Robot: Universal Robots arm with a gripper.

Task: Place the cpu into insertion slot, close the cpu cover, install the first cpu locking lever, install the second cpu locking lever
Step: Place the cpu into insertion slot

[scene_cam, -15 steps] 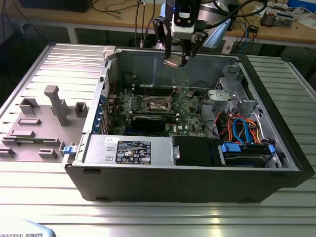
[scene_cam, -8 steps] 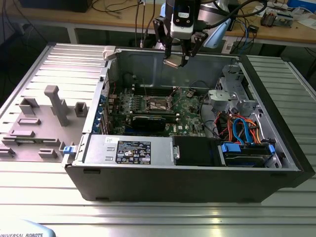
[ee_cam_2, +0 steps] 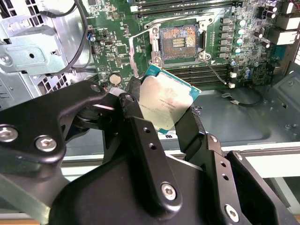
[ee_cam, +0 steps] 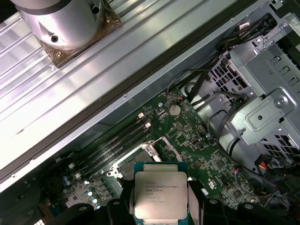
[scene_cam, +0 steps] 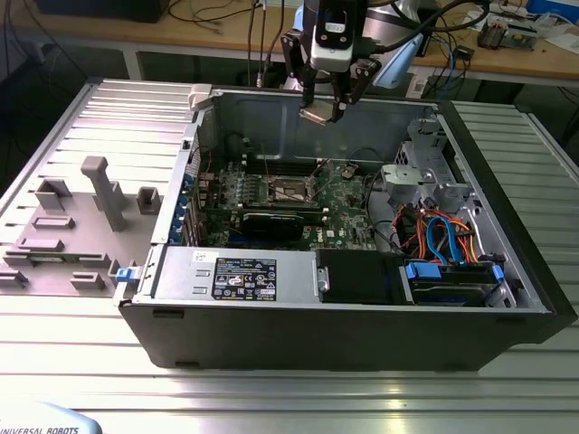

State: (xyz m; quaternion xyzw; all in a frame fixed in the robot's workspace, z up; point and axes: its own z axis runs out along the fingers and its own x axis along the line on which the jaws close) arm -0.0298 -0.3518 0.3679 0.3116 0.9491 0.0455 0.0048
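The cpu (ee_cam_2: 164,101), a flat silver-grey square on a green-blue edge, is pinched between my gripper's (ee_cam_2: 164,104) black fingers. In the exterior view my gripper (scene_cam: 324,110) hangs high over the open computer case with the cpu (scene_cam: 318,115) tilted in it. The insertion slot (ee_cam_2: 178,42) lies uncovered on the green motherboard, well below the chip and apart from it. The cpu cover (ee_cam_2: 136,54) stands swung up along one side of the slot. A thin wire lever (ee_cam_2: 216,70) lies loose beside it. In the first wrist view the cpu (ee_cam: 159,194) overlaps part of the insertion slot (ee_cam: 138,157).
A long black graphics card (scene_cam: 271,221) lies in front of the slot, with memory slots (ee_cam_2: 211,72) beside it. The drive cage (scene_cam: 425,172) and coloured cables (scene_cam: 439,237) fill the exterior view's right. The power supply (scene_cam: 237,274) lines the near wall. A grey fixture tray (scene_cam: 72,217) sits outside, left.
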